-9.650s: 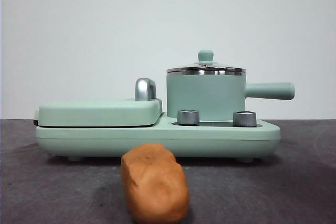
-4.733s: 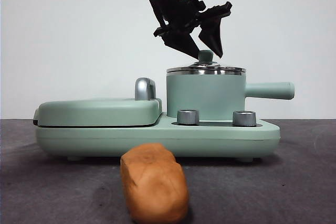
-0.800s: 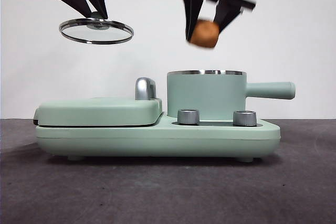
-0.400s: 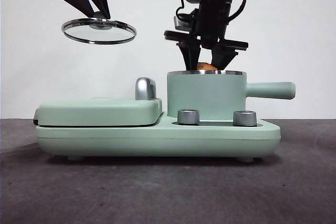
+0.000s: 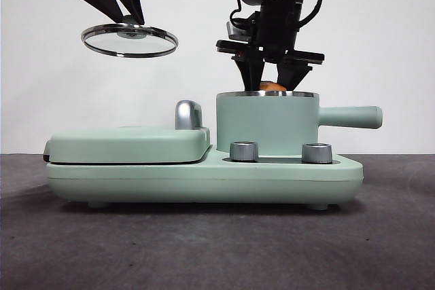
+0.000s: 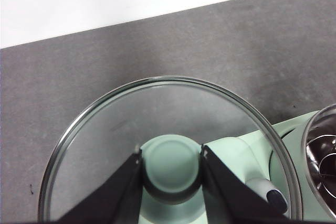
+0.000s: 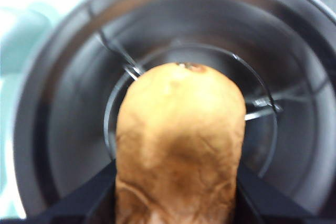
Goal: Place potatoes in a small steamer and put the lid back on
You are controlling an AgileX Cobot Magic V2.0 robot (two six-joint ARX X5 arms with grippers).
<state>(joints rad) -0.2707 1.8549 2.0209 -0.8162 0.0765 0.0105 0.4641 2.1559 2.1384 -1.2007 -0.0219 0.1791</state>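
White wall behind; right tool (image 5: 272,79) pinches the potato (image 7: 180,140) inside the steamer (image 5: 266,123) — left tool (image 6: 171,169) grips the lid (image 5: 129,39) up high.

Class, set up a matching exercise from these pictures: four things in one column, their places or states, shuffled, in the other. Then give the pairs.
1. lid
2. potato
3. pot
4. left claw

a. uncovered, on the cooker base
b. shut on a green knob
c. held in the air above the flat grill
d. gripped upright in the pot's mouth

Pairs: 1-c, 2-d, 3-a, 4-b
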